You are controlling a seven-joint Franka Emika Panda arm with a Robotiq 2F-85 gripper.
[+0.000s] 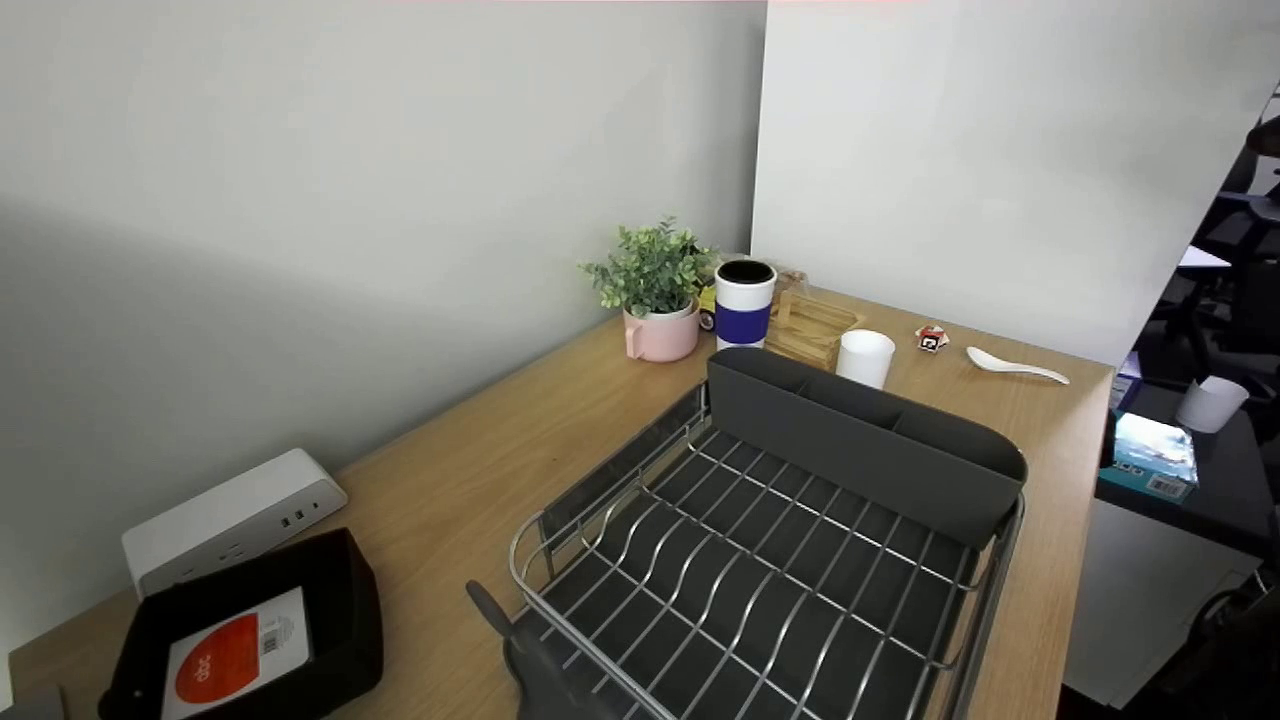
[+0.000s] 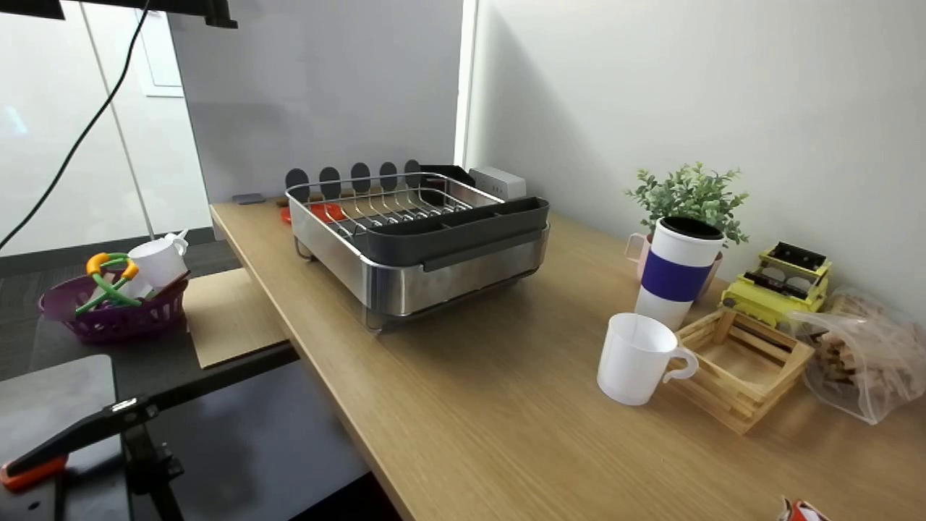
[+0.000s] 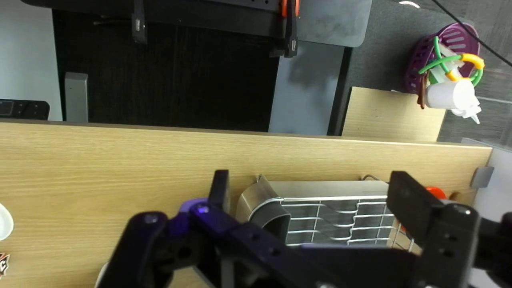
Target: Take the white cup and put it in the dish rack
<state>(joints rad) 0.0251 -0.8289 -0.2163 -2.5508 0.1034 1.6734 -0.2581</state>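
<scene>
In the wrist view, the black two-fingered end effector [image 3: 310,176] is holding its jaws spread well apart. The large dark grey rectangular dish rack [image 3: 328,189] with silvery wire grid is showing between and beyond them, resting on the pale wooden tabletop [image 2: 470,405]. In an exterior view, the small plain white cylindrical handled cup [image 2: 631,365] is standing upright on that tabletop, outside the rack, just beside a slatted wooden crate [image 2: 723,398]; the view is leaving contact between them unclear.

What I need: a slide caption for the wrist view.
Dish rack framed by open end effector; purple basket at upper right.
</scene>
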